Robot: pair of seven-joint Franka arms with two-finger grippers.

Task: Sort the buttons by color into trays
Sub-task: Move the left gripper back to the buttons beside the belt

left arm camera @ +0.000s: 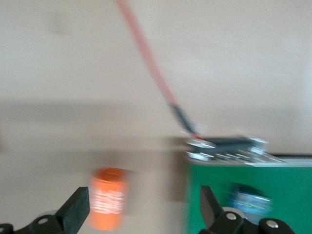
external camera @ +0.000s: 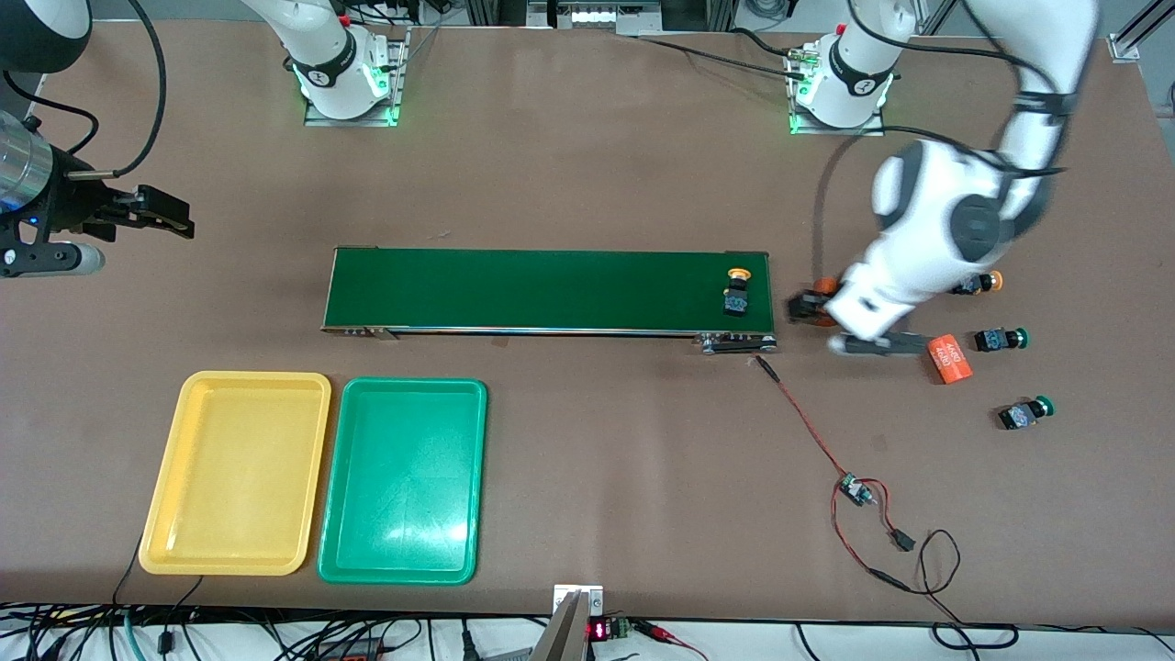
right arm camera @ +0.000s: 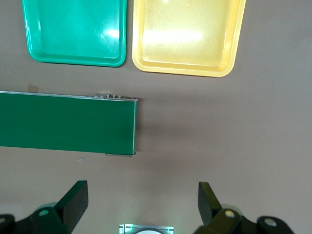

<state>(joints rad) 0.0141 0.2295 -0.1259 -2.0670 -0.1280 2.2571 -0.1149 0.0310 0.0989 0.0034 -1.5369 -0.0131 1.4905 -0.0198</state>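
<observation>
I see the left hand [external camera: 812, 317] low over the table [external camera: 587, 128] just off the conveyor belt [external camera: 551, 289] at the left arm's end, fingers spread wide, nothing between them; in the left wrist view the hand [left arm camera: 141, 214] straddles the gap between an orange cylinder [left arm camera: 108, 197] and the belt edge. One yellow button [external camera: 736, 292] sits on the belt at that same end, cap pointing toward the robot bases; it shows blurred in the left wrist view [left arm camera: 249, 200]. Second yellow button [external camera: 979, 284] lies on the table partly hidden by the left arm's wrist. Two green buttons on the table toward the left arm's end: one [external camera: 1001, 340] just beside the orange cylinder with white print [external camera: 949, 359], the other [external camera: 1026, 412] nearer the front camera. Right hand [external camera: 170, 216] waits up in the air past the belt's right-arm end, fingers open and empty; its wrist view looks down on the belt end [right arm camera: 66, 122] and both trays. Yellow tray [external camera: 237, 473] and green tray [external camera: 402, 479] sit side by side, nearly touching, nearer the front camera than the belt, both with nothing in them; the yellow tray is the one closer to the right arm's end. A red and black wire [external camera: 808, 427] with a small circuit board [external camera: 856, 489] runs from the belt's corner toward the front camera.
</observation>
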